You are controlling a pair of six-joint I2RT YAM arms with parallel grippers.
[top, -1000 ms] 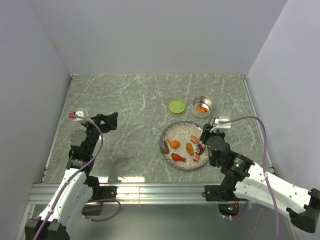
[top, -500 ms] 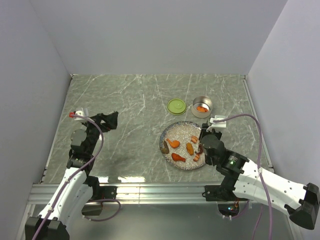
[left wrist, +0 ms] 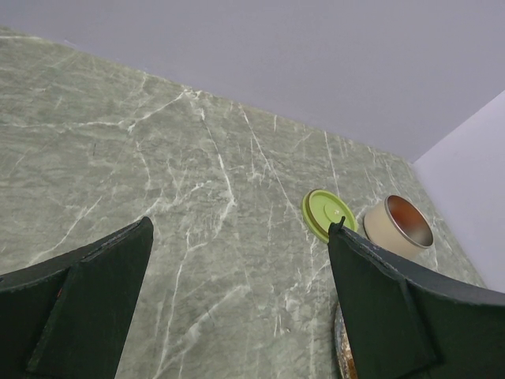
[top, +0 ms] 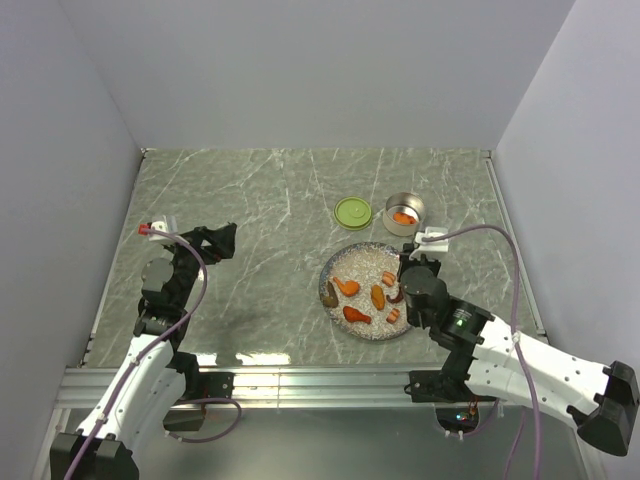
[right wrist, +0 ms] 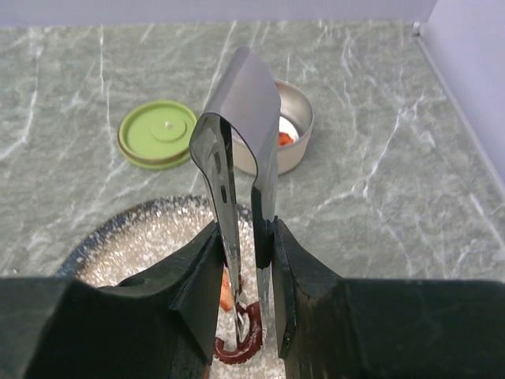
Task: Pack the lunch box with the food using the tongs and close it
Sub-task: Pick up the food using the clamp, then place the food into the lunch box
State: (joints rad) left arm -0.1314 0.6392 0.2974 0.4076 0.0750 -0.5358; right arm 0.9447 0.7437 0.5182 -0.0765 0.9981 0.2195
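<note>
The steel lunch box (top: 403,214) stands open behind the plate with an orange piece inside; in the right wrist view the lunch box (right wrist: 288,134) shows past the tongs. Its green lid (top: 352,211) lies flat to its left. Several pieces of food (top: 357,314) lie on the speckled plate (top: 345,260). My right gripper (top: 405,283) is shut on the tongs (right wrist: 237,142). The tong tips reach down to a dark red curved piece (right wrist: 245,343) on the plate (right wrist: 142,237) and straddle it. My left gripper (top: 222,240) hangs open over bare table at the left, holding nothing.
The left wrist view shows the lid (left wrist: 329,213) and the tin (left wrist: 398,227) far ahead, and a sliver of the plate rim (left wrist: 341,347). Grey walls enclose the marble table (top: 250,200) on three sides. A metal rail (top: 300,380) runs along the near edge.
My right gripper has shifted slightly left over the plate and squeezed the tongs narrower around the dark red piece. The left arm has not moved.
</note>
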